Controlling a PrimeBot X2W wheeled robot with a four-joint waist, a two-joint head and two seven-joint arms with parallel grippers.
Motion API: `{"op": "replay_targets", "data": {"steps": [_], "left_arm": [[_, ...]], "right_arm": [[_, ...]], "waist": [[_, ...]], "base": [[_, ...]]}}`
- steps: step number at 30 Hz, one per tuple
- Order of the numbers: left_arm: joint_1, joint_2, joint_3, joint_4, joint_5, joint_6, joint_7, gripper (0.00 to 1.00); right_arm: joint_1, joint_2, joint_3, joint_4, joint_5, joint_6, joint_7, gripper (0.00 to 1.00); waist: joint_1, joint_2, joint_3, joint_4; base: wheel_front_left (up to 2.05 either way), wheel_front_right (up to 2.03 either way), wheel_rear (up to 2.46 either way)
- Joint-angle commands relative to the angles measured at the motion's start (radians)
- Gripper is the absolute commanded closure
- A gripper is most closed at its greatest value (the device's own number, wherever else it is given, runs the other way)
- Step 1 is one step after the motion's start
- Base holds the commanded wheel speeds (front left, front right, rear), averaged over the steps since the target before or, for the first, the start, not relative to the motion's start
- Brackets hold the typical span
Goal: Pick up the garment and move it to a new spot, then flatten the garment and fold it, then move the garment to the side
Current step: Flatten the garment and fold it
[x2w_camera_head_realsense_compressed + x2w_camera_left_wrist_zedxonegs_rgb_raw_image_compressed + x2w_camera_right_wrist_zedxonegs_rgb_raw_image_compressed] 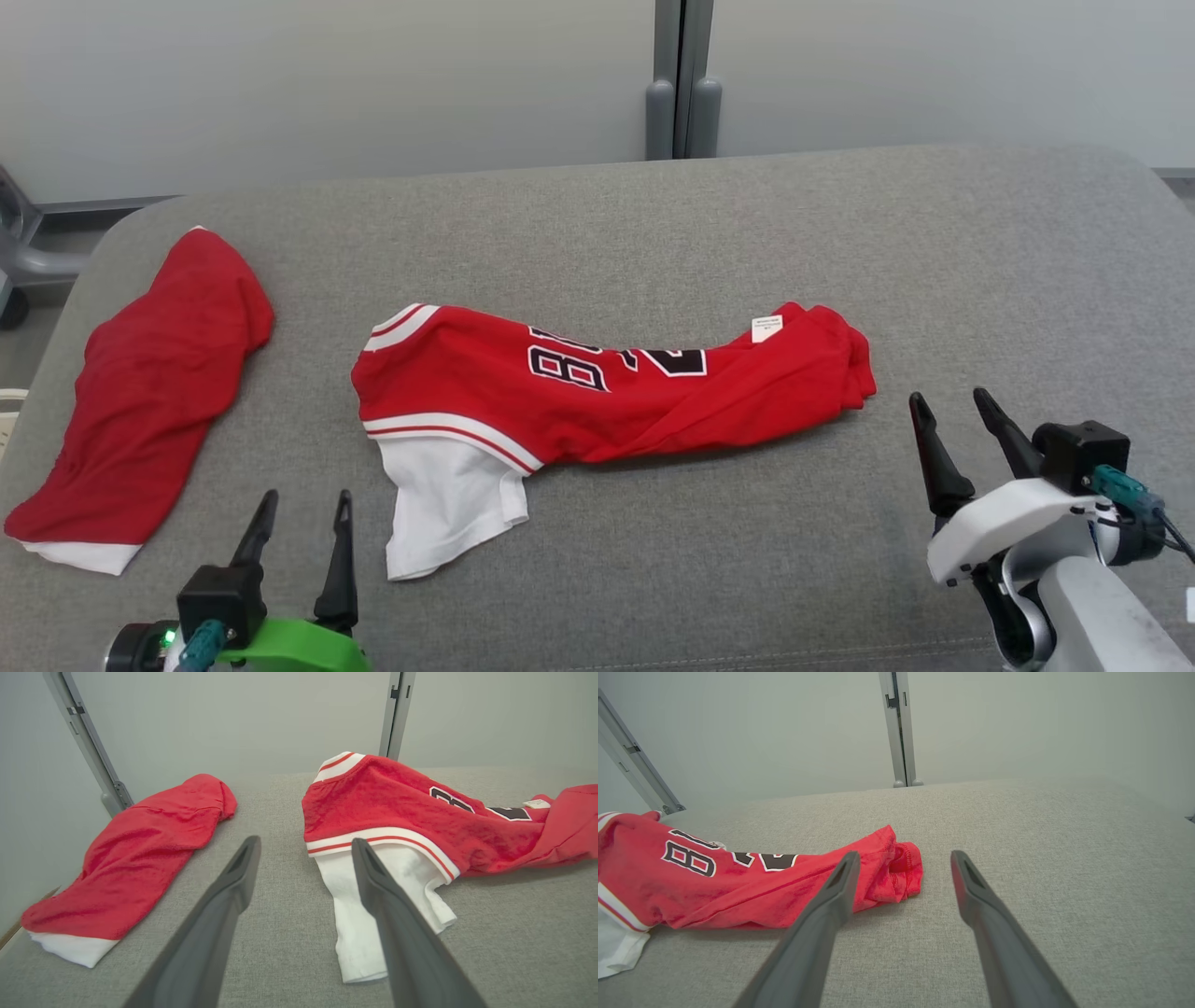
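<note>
A red jersey (597,392) with black numbers and a white sleeve lies crumpled lengthwise across the middle of the grey cushioned surface (709,233). My left gripper (301,499) hovers open at the lower left, just left of the white sleeve (448,504). In the left wrist view the jersey (411,812) lies ahead and to the right of my open left gripper (304,844). My right gripper (952,399) stands open just right of the jersey's bunched end. In the right wrist view that bunched end (896,868) sits beside my open right gripper (903,856).
A second red garment (149,392) with a white edge lies folded at the left end of the surface, also seen as the second garment (135,858) in the left wrist view. A grey wall and a vertical post (683,79) stand behind. Bare cushion stretches to the right.
</note>
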Motion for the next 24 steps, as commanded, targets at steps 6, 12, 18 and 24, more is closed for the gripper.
{"op": "replay_targets", "data": {"steps": [6,12,18,24], "left_arm": [[-0.088,0.002,-0.052,0.153,-0.068,-0.025,-0.003,0.00],[-0.158,0.006,-0.116,0.292,-0.119,-0.031,-0.008,0.00],[-0.213,0.012,-0.193,0.383,-0.172,-0.032,-0.017,0.00],[-0.234,0.016,-0.221,0.421,-0.191,-0.032,-0.022,0.00]], "right_arm": [[-0.127,-0.006,0.057,0.134,0.027,0.000,-0.004,0.00],[-0.241,0.000,0.112,0.264,0.048,0.000,-0.014,0.00],[-0.338,0.007,0.161,0.381,0.077,0.000,-0.027,0.00],[-0.394,0.006,0.197,0.469,0.106,0.000,-0.033,0.00]], "waist": [[0.0000,0.0000,0.042,0.007],[0.0000,0.0000,0.084,0.014],[0.0000,0.0000,0.120,0.023],[0.0000,0.0000,0.141,0.039]], "base": [[0.00,0.00,0.00],[0.00,0.00,0.00],[0.00,0.00,0.00],[0.00,0.00,0.00]]}}
